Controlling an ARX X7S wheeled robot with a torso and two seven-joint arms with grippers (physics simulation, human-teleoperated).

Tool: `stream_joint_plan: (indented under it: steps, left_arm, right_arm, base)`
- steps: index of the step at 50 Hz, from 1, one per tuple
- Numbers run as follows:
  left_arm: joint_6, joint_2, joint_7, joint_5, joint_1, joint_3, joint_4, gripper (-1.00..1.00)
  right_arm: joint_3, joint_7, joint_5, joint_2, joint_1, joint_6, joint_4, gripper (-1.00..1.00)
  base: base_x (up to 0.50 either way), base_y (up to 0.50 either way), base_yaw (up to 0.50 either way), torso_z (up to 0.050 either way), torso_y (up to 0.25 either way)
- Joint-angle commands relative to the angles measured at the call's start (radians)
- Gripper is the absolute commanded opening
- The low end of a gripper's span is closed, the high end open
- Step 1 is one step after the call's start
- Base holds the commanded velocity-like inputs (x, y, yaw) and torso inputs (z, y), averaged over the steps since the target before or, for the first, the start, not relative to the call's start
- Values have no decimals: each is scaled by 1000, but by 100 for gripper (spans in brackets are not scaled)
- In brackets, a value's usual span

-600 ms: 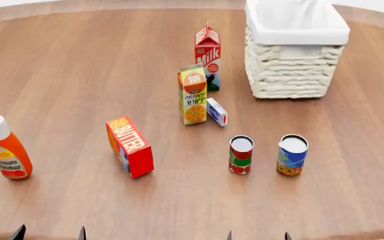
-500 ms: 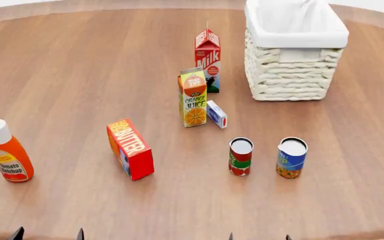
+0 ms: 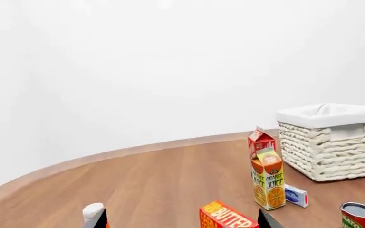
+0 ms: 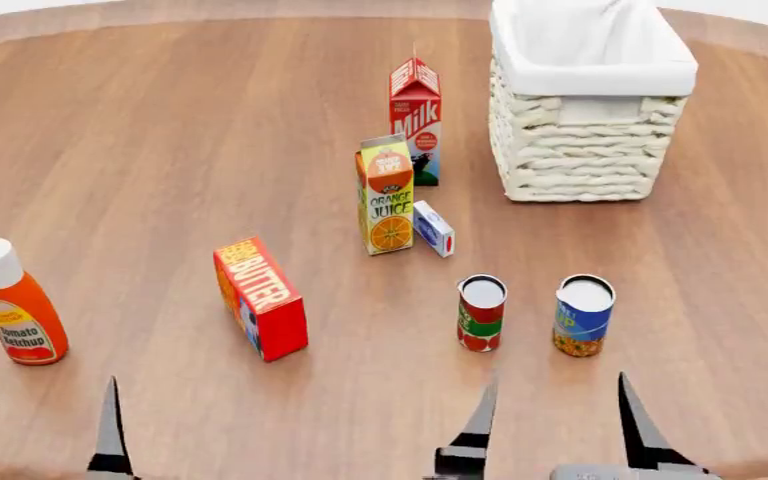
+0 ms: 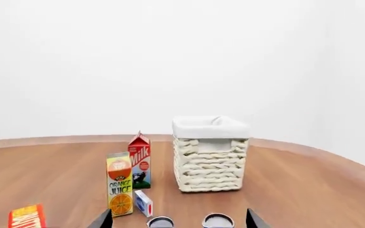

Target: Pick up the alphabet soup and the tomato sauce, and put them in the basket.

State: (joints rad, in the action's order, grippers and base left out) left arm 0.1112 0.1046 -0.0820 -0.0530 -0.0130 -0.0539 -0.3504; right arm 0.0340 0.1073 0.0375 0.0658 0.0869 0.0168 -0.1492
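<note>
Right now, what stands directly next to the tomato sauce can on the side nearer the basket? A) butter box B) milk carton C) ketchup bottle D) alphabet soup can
D: in the head view the alphabet soup stands upright just beside the tomato sauce, on the side below the basket.

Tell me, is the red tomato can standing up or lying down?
Standing up. The tomato sauce rests on its base on the table, its pale round top facing up.

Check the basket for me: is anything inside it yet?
Only white lining shows inside the basket; its floor is hidden by the rim. The alphabet soup and tomato sauce stand on the table.
</note>
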Motion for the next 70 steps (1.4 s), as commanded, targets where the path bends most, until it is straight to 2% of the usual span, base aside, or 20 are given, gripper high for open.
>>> stream_joint_plan:
  steps: [1,3,5,6,10,11,13,14,15,16,24,28,32,34,36,39,46,49,53,70]
  left_arm:
    - [151,58,-20,-92,-7,4,-370,100]
    - [168,65,-20,-111,-13,0,-415,100]
    - [166,76,-8,-110,-29,-6,-470,100]
    - [170,74,-10,-111,-34,-4,-491,100]
    - [174,77,-13,-130,-50,-17,-545,100]
    - [173,77,-14,-131,-50,-20,-545,100]
    - [175,80,-17,-147,-49,-30,-541,100]
    - [175,81,-18,-147,-49,-30,-542,100]
    - [174,81,-18,-142,-52,-28,-545,100]
    - [172,82,-20,-136,-54,-24,-547,100]
    - [172,87,-24,-129,-61,-24,-559,100]
    - [161,89,-28,-117,-69,-20,-554,100]
    - [159,93,-28,-106,-72,-17,-556,100]
    - [159,94,-29,-107,-72,-20,-559,100]
    - [159,95,-30,-105,-69,-21,-560,100]
    - [153,97,-32,-104,-67,-25,-550,100]
    - [149,100,-35,-90,-68,-25,-550,100]
    - [144,102,-39,-95,-70,-28,-548,100]
    - [140,102,-51,-107,-72,-32,-542,100]
    - [111,115,-61,-95,-77,-43,-514,100]
  right_arm:
    - [-20,32,38,35,27,44,-240,100]
    - [-27,37,54,45,43,118,-320,100]
    - [-31,32,68,46,19,62,-317,100]
    - [-33,38,77,52,30,119,-373,100]
    - [-31,44,74,55,-3,67,-403,100]
    - [-31,51,78,60,6,106,-437,100]
    - [-22,47,62,58,-14,34,-394,100]
    - [-23,54,68,64,0,90,-439,100]
    - [-21,51,65,62,-13,42,-406,100]
    - [-26,56,74,67,-3,82,-440,100]
    - [-18,61,77,69,-23,20,-404,100]
    - [-13,74,81,78,-9,89,-459,100]
    - [-11,76,85,82,-15,72,-452,100]
    - [-9,70,83,78,-34,5,-402,100]
    - [-10,76,95,85,-19,55,-442,100]
    - [-6,72,94,83,-35,0,-408,100]
    - [-1,73,105,90,-43,-15,-406,100]
    - [0,81,117,98,-30,36,-445,100]
    - [4,75,120,97,-46,-11,-413,100]
    - [26,83,116,109,-55,-31,-386,100]
  base:
    - [0,0,0,0,0]
    - [0,0,0,0,0]
    - [0,0,0,0,0]
    - [0,0,0,0,0]
    - [0,0,0,46,0]
    - [0,0,0,50,0]
    - [0,0,0,50,0]
    - [0,0,0,50,0]
    - [0,0,0,50,0]
    - [0,0,0,50,0]
    - [0,0,0,50,0]
    - [0,0,0,50,0]
    - [0,0,0,50,0]
    - [0,0,0,50,0]
    - [0,0,0,50,0]
    - [0,0,0,50,0]
    - [0,0,0,50,0]
    - [0,0,0,50,0]
    - [0,0,0,24,0]
    - [0,-490,0,0,0]
